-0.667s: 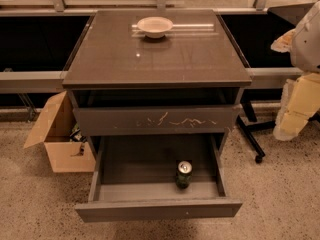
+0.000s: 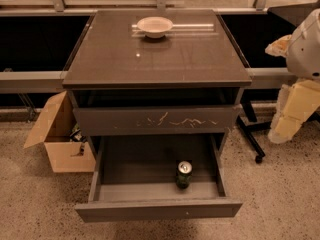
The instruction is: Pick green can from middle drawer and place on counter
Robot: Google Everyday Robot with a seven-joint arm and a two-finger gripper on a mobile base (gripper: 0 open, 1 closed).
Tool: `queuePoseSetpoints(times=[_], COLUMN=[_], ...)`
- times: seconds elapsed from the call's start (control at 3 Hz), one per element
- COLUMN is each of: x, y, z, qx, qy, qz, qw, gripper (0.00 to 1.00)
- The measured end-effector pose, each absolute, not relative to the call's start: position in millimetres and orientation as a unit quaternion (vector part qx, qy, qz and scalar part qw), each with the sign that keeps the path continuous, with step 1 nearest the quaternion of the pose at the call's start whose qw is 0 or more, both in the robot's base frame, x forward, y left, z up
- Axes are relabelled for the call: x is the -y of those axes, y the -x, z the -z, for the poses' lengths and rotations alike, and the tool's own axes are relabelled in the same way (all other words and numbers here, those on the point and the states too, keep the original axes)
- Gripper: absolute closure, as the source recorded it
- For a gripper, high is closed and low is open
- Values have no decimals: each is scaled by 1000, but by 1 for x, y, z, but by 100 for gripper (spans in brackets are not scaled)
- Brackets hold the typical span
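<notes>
The green can (image 2: 183, 174) stands upright inside the open middle drawer (image 2: 157, 210), near its front wall and right of centre, with its silver top showing. The counter (image 2: 165, 59) is the glossy dark slab on top of the cabinet. My arm comes in at the right edge. My gripper (image 2: 289, 120), a pale yellow part below a white housing, hangs right of the cabinet higher than the counter. It is well apart from the can and holds nothing that I can see.
A white bowl (image 2: 155, 26) sits at the back of the counter. Above the open drawer is a drawer front with pale scratches (image 2: 155, 120), slightly pulled out. An open cardboard box (image 2: 57, 134) stands on the floor at the left. A black wheeled leg (image 2: 252, 144) is at the right.
</notes>
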State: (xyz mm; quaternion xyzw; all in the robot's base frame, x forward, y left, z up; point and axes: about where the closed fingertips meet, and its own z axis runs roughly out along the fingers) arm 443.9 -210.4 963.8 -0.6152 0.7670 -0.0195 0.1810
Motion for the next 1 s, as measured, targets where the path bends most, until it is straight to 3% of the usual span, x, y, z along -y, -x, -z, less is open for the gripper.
queuePoseSetpoints(times=[1.0], x=[191], y=[-452], z=[-867], qx=[-717], qy=[618], qz=[-139], qw=[292], gripper=[0])
